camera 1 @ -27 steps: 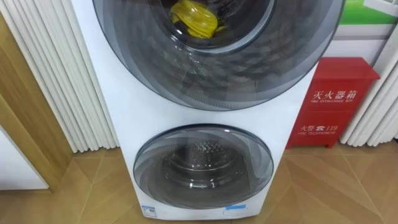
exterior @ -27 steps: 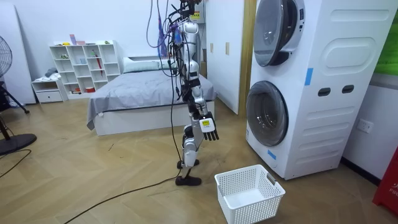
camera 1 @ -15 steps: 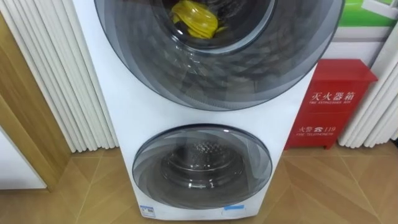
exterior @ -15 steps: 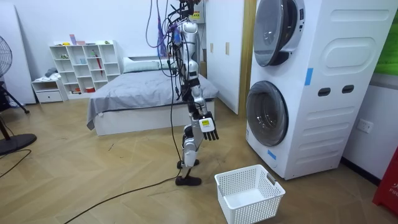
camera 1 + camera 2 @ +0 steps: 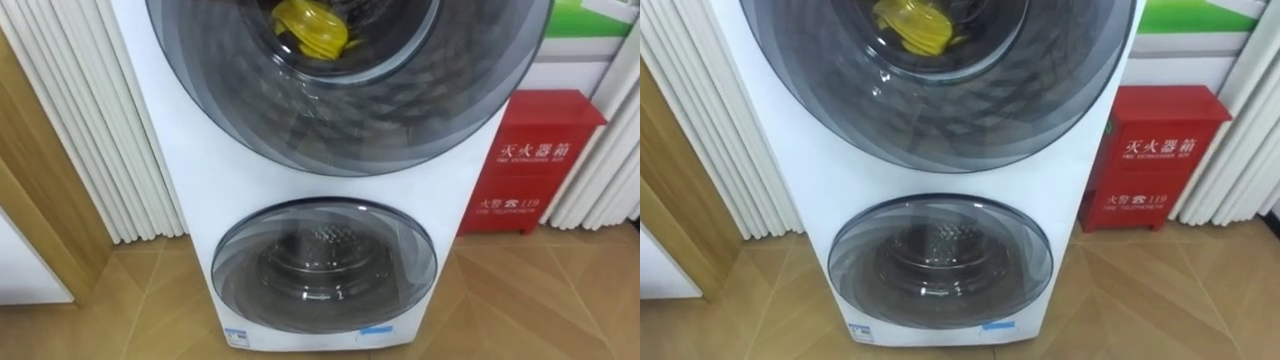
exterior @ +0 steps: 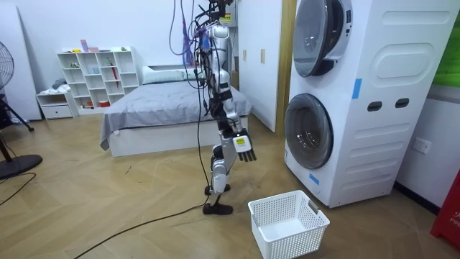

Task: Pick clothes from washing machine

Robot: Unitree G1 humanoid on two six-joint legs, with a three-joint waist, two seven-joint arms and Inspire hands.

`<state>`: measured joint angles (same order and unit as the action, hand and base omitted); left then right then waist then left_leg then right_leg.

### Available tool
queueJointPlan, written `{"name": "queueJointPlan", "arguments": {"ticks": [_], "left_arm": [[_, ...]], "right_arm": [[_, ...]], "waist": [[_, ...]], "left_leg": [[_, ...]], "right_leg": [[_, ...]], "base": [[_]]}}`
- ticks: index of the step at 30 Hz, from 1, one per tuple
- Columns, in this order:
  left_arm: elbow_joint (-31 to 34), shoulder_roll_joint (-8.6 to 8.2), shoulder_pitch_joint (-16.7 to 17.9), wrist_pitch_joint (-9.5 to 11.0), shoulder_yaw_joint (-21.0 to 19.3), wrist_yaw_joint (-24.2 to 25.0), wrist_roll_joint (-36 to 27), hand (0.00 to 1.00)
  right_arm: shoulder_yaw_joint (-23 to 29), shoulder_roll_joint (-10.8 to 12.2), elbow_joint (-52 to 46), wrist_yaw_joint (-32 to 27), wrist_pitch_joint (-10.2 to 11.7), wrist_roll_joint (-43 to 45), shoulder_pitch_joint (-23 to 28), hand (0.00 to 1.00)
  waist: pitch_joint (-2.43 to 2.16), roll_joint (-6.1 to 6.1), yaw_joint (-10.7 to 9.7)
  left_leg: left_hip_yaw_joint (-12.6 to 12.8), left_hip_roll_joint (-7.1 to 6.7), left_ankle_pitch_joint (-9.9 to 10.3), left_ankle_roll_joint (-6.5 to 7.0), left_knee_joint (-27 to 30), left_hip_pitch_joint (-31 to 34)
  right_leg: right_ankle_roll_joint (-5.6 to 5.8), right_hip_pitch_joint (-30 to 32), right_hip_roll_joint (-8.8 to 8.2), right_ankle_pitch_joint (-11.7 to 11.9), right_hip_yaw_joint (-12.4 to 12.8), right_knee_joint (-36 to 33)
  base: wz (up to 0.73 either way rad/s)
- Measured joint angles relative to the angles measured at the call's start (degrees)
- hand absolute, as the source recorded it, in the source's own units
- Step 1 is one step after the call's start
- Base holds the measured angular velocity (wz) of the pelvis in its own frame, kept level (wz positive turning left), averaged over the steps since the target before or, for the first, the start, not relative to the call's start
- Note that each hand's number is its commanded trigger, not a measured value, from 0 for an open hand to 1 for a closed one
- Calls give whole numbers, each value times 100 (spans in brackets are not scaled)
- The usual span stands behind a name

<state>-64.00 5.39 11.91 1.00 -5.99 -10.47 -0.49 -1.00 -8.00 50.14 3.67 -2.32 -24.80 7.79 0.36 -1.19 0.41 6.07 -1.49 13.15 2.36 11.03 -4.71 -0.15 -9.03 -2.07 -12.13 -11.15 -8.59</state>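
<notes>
Needs reaching up and forward: yellow garment (image 5: pixel 310 28) high inside upper washing machine (image 6: pixel 374 50); right robot hand (image 6: pixel 243 146) low at side, fingers relaxed, empty.

On wooden floor (image 6: pixel 108 208): stacked washing machine (image 6: pixel 388 108), white basket (image 6: pixel 295 244) just before it, red cabinet (image 5: pixel 530 160) beside the machine.

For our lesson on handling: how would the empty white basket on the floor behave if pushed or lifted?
The white basket is probably light: its walls are perforated and it holds nothing. Pushed, it would likely slide on the smooth wood floor rather than tip, being wide and low.
</notes>
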Motion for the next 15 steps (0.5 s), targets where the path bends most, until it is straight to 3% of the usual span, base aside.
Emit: {"name": "queueJointPlan", "arguments": {"ticks": [1,5,6,8,15], "left_arm": [[-11,5,-18,28,2,-2,5,0],[30,88,-5,81,37,-21,15,0],[31,122,20,83,17,-40,38,0],[32,145,50,81,18,-75,71,0],[66,162,206,-44,50,-77,279,0]], "right_arm": [[67,-24,-650,-98,29,-12,-75,0],[63,-137,-2746,-444,185,22,-246,0],[83,-140,-3144,-492,345,196,-386,0],[140,-169,-3476,-574,451,387,-595,0],[362,-345,-4743,-1047,380,385,-811,0]], "waist": [[33,-57,-1],[36,-58,48],[38,-90,53],[29,-133,46],[-21,-155,136]], "left_leg": [[0,-5,-5,6,15,-20],[-14,5,-14,-2,37,-48],[-18,9,-16,-5,36,-59],[-13,8,-18,-9,37,-48],[-64,-13,-28,9,37,108]], "right_leg": [[0,-1,-2,0,10,0],[0,-9,5,0,-1,1],[0,-23,10,0,0,0],[0,-13,11,0,16,-5],[3,88,-4,2,8,-10]], "base": [[0],[2],[0],[4],[2]]}}
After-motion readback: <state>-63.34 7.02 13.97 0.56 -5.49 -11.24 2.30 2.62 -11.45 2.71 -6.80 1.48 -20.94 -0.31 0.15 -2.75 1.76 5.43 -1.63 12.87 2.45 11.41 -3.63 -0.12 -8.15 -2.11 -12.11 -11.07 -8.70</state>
